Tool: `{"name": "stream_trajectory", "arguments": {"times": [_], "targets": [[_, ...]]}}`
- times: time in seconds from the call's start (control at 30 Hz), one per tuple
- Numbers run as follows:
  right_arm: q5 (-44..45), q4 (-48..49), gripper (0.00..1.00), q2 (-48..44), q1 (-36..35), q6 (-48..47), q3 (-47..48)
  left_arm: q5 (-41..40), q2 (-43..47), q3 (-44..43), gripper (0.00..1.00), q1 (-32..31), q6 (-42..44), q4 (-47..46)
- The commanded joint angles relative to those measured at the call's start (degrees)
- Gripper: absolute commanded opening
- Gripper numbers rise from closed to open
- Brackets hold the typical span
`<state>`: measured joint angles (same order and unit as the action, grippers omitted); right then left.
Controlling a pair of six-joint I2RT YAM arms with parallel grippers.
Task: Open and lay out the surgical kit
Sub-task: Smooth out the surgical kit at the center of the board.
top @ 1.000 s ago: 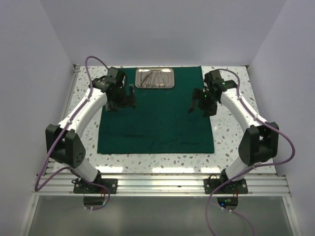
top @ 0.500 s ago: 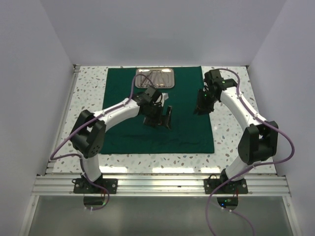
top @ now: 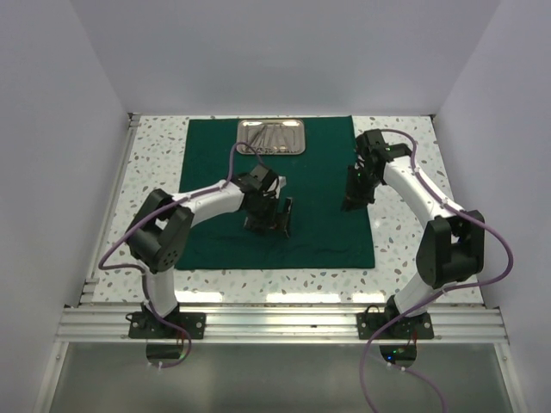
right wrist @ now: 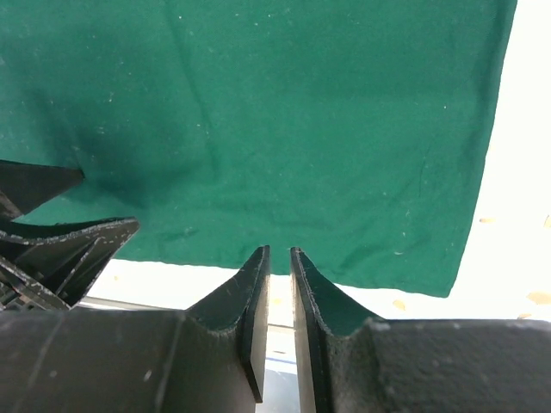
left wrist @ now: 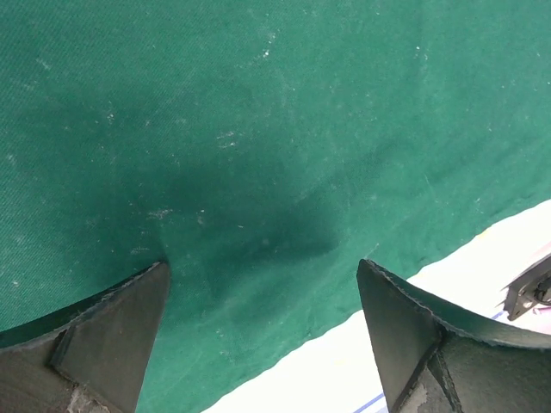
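The cloth [top: 318,206] lies flat, with the tray [top: 241,138] of tools [top: 274,138] at its far edge. Our left gripper [left wrist: 261,265] hangs wide open over the cloth's middle. Our right gripper [right wrist: 278,251], fingers nearly together on nothing, sits by the right edge. We should reach for the tray and pinch one slim tool squarely

The left arm [top: 211,196] and right arm [top: 415,194] are smooth white tubes linked by blocky black joints [top: 161,238]. A thin purple cable [top: 508,249] loops along each. Black base plates [top: 168,325] bolt to a ribbed silver rail [top: 275,323]. The left pincer [left wrist: 263,264] and right pincer [right wrist: 280,249] have matt black, wedge-shaped fingers [left wrist: 112,335] with rough edges.
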<state>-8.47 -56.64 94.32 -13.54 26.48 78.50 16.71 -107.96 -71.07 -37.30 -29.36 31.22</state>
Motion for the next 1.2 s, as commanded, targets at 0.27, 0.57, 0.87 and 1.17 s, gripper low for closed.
{"name": "stream_trajectory", "arguments": {"times": [0.27, 0.57, 0.87, 1.17], "targets": [[0.65, -0.49, 0.18, -1.51, -0.17, -0.73, -1.15, -7.39, 8.46, -1.09, 0.96, -1.02, 2.03, 13.33], [0.82, -0.66, 0.17, -0.19, -0.17, -0.99, 0.34, -6.43, 6.38, 9.62, 0.96, -1.55, 1.41, 11.32], [1.17, -2.07, 0.24, 0.86, -0.08, -2.13, 5.52, -10.55, 3.99, -9.45, 0.97, -1.81, 4.49, 21.75], [1.97, -1.54, 0.48, -1.95, -0.17, -1.87, 4.56, -11.17, -5.76, -52.68, 1.00, 5.38, 1.68, 33.39]]}}
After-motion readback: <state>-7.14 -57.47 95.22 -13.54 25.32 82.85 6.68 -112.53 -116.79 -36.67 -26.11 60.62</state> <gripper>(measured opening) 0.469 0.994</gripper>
